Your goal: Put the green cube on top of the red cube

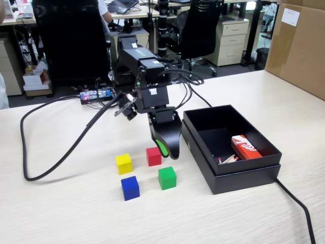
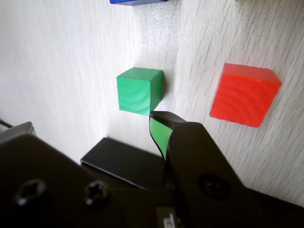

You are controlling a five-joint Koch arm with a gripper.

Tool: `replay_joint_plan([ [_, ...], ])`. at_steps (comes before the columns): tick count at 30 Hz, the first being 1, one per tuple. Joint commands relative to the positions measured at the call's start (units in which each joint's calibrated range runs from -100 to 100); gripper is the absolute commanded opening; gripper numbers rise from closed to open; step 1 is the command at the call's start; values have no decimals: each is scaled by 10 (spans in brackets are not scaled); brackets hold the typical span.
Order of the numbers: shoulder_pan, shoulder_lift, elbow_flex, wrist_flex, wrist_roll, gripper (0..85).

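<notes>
Green cube (image 1: 167,178), lower centre of the fixed view, on pale wood-grain table (image 1: 61,213), untouched; in the wrist view it sits at upper centre, just above the green-lined fingertip; red cube (image 1: 154,156) up-left of it, apart, beside yellow cube (image 1: 124,163); blue cube (image 1: 130,187) lower left of the group; gripper (image 1: 166,149) hangs at frame centre, tip between red and green cubes, holding nothing; whether its jaws are parted cannot be told; black open box (image 1: 244,175) at right, holding a red-orange carton (image 1: 245,147)
</notes>
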Motion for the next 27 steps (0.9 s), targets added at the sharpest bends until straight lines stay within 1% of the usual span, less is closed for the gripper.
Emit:
replay_joint_plan([
  [1,3,10,64,0,0,476],
  [20,3,122,93,0,1,477],
  [27,3,143,92,-7,-5,473],
])
